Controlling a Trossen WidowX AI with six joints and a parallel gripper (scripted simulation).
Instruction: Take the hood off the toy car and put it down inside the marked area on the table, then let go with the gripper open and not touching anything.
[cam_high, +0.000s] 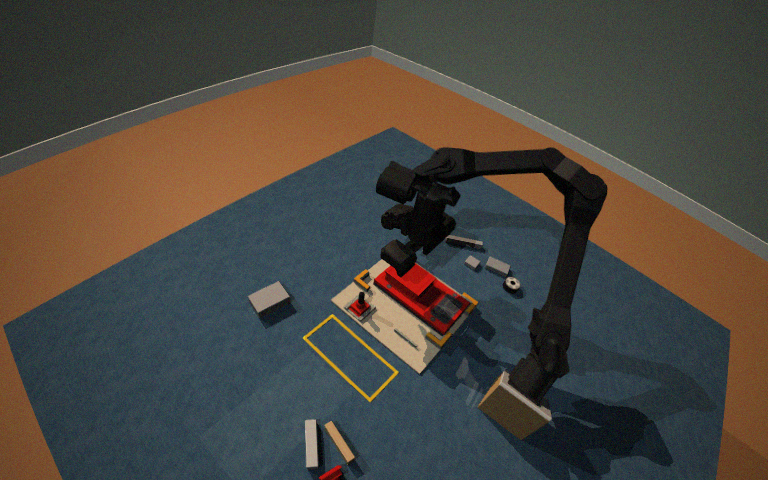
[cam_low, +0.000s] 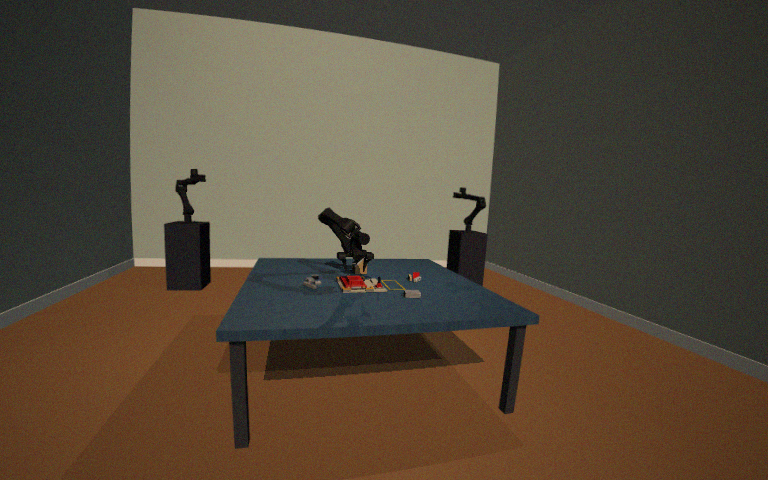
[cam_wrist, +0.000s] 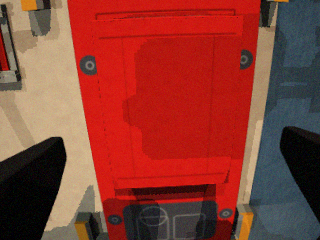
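From the top view, I have the gripper (cam_high: 408, 270) (cam_wrist: 175, 142) over the toy car (cam_high: 447, 322) (cam_low: 352, 286) (cam_wrist: 87, 115), and nothing is done yet beyond getting above it. The hood (cam_high: 412, 279) (cam_wrist: 172, 100) looks to be the raised red panel, on the car. The marked area (cam_high: 384, 386) (cam_low: 394, 280) lies beside the car, just off the pale board (cam_high: 420, 365) (cam_wrist: 45, 105), with no hood in it.

The exterior view shows the arm (cam_low: 352, 240) reaching down behind the car; it's too small for me to judge the fingers.

Through the wrist view, my fingers stand nearly fully apart, one off each side of the car, holding nothing. Grasping, lifting, carrying, setting down and letting go all remain.
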